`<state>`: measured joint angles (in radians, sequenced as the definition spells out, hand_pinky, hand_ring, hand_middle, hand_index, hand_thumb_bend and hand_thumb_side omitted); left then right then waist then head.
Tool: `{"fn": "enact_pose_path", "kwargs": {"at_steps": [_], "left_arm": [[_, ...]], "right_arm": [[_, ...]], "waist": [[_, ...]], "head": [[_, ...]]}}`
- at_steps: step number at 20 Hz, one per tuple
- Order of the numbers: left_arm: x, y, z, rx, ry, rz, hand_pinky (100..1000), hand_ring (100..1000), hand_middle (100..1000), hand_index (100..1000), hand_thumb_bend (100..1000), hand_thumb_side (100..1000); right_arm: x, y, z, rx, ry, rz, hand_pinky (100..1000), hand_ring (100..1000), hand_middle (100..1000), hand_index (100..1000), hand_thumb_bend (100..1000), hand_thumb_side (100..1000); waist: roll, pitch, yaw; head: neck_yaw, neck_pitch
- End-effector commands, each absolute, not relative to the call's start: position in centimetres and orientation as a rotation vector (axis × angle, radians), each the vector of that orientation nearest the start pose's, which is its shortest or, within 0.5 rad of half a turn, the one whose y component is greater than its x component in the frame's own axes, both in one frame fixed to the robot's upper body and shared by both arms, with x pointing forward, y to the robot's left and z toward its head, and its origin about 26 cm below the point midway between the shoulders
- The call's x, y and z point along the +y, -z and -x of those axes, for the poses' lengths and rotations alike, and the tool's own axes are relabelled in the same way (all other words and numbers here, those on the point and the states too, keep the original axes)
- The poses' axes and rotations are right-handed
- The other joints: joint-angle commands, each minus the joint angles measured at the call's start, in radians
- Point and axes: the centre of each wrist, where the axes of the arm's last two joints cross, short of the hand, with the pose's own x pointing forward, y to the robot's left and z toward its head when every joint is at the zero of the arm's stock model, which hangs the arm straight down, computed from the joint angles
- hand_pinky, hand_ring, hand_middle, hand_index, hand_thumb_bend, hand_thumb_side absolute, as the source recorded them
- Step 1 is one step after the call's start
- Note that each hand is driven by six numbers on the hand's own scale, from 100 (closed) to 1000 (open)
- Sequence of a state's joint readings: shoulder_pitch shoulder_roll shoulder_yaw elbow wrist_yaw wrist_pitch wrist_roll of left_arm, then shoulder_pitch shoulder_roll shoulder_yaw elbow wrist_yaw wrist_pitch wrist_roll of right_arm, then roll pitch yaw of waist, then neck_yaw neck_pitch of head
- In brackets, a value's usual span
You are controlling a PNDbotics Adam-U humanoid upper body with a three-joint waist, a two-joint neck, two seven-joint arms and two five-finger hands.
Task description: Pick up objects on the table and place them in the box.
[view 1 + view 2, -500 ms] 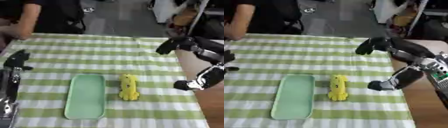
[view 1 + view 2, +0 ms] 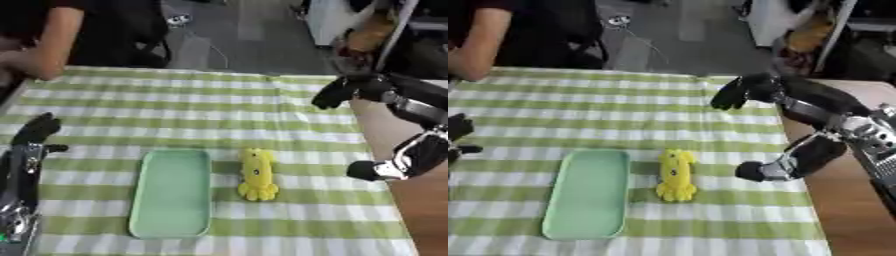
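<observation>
Right robot hand (image 2: 732, 95) seen raised over table's right side, fingers curled, nothing held. Left robot hand (image 2: 37, 131) seen at left edge, fingers relaxed, idle. Yellow plush toy (image 2: 257, 174) lay on table (image 2: 175, 105) just beside green tray (image 2: 171, 192) (apart, not touching). Toy judged soft, light, squashable; grasp best taken across narrow midsection.

A lab or workshop set up for robot trials. A table (image 2: 175, 105) under a green-and-white checked cloth fills the lower frame; bare grey floor (image 2: 236, 45) with a cable lies at top centre, cluttered equipment (image 2: 815, 35) at upper right.
</observation>
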<state>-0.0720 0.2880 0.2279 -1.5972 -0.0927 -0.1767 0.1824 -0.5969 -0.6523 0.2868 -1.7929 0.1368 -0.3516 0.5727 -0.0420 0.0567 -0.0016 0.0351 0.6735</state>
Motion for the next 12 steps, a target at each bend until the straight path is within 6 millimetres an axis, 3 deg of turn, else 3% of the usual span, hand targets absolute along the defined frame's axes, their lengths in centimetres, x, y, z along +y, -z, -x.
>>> {"fn": "enact_pose_path", "kwargs": {"at_steps": [1, 8, 12], "left_arm": [[37.2, -5.8, -28.9, -1.886, 0.019, -0.612, 609, 796, 884, 769, 686, 1000], [37.1, -6.3, -28.9, -1.904, 0.029, -0.617, 611, 798, 884, 769, 688, 1000], [37.0, -6.7, -28.8, -1.915, 0.044, -0.624, 612, 799, 884, 769, 690, 1000]], "right_arm": [[-24.4, -25.5, -34.4, 2.666, 2.312, -0.208, 714, 758, 796, 869, 528, 591], [-24.1, -26.2, -34.3, 2.633, 2.311, -0.218, 717, 759, 797, 868, 522, 590], [-23.2, -29.7, -33.4, 2.534, 2.221, -0.293, 724, 762, 798, 863, 500, 605]], "waist": [[0.002, -0.013, 0.002], [0.000, -0.015, 0.004], [-0.002, -0.019, 0.003]], "head": [[0.006, -0.009], [0.007, -0.008], [0.006, -0.004]]}}
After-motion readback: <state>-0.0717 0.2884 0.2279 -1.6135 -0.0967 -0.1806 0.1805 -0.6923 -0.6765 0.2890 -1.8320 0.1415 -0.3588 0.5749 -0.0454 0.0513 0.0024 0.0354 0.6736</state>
